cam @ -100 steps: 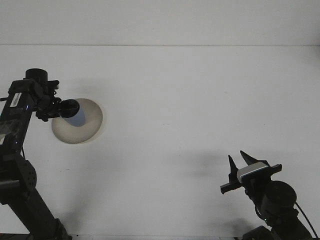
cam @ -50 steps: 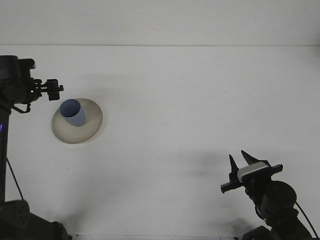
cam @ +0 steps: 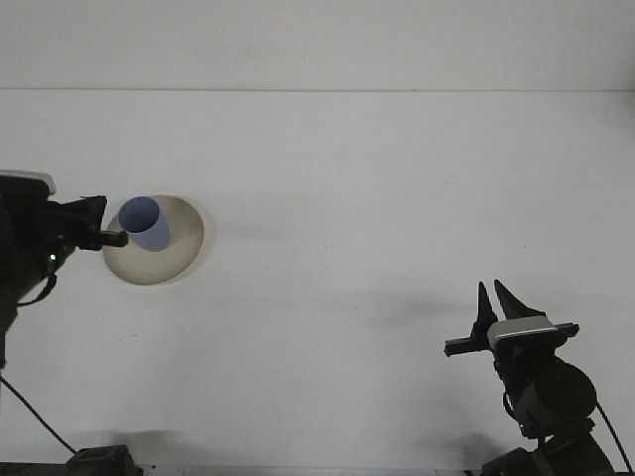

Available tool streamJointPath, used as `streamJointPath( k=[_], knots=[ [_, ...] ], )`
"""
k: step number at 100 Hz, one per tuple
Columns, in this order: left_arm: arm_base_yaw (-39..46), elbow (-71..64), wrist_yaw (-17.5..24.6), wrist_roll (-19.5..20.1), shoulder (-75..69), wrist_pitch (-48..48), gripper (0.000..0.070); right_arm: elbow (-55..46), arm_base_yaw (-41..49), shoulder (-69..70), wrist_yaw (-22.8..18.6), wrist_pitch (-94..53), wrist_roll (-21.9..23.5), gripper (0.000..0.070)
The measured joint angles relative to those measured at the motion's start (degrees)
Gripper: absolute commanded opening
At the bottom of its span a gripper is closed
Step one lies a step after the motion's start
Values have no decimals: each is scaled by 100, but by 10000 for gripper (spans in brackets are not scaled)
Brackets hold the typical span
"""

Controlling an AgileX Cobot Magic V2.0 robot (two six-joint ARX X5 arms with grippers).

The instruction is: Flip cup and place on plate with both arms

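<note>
- Two claws are in view, and only one is anywhere near the work: the left claw sits at the left edge of the frame, near the blue cup, while the right claw stands at the lower right, well apart from it across the white bench.
- The blue cup stands on the beige plate at the left of the frame, mouth up, its open rim tipped toward the upper left; its long axis runs roughly upright, leaning a little that way.
- The cup lies just to the right of the left claw, and the dark tip is clear of it. How high the tip is over the cup cannot be told from this view.
- The left claw's state cannot be told either; it shows only as a dark shape against the arm.
- The right claw's two pointed fingers stand upward with a narrow gap between them, holding nothing.
- Judged from how things lie, the cup is already upright on the plate, so little of the task seems left; any further move there belongs to the left arm.
</note>
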Motion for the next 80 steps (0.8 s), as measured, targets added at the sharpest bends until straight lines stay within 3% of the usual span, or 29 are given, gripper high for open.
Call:
streamJointPath(
  k=[17,33,80],
  knots=[
    [-17,-2649,-17,83,-1392,2376,13,-48,-114,11,7,531,35,0],
    [-17,-4610,-496,15,-2483,4103,12,-48,-208,0,0,944,42,0],
    [-17,-4927,-592,-391,-3121,4306,12,-48,-214,0,-7,1320,50,0]
  ],
)
